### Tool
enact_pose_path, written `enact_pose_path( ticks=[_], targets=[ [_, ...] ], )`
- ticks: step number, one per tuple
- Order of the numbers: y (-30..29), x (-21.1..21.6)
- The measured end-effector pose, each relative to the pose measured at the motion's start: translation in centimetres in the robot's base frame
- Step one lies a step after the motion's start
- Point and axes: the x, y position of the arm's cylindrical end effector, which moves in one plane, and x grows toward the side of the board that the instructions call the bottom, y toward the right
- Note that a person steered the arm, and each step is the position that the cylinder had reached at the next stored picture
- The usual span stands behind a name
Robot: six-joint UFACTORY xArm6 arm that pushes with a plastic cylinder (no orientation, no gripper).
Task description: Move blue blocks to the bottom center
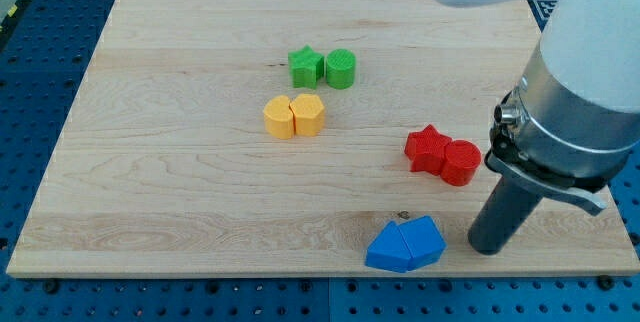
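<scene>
The 2 blue blocks (405, 246), wedge-like shapes touching each other, sit at the bottom edge of the wooden board (150, 162), somewhat toward the view's right of that edge's middle. My tip (487, 247) rests on the board just beside the blue blocks on their right, apart from them by a small gap. It is a bare rod with nothing to open or close, and it holds nothing.

I judge the task mostly done: the pair is already at the bottom, and a short push toward the view's left would centre it.

Up and right of the blue blocks lie a red star (428, 149) touching a red cylinder (461, 162). No writing or brand can be read.
</scene>
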Motion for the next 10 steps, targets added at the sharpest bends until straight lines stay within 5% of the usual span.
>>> enact_pose_path(
  ticks=[10],
  targets=[
    [-6.0,1.2]
  ],
)
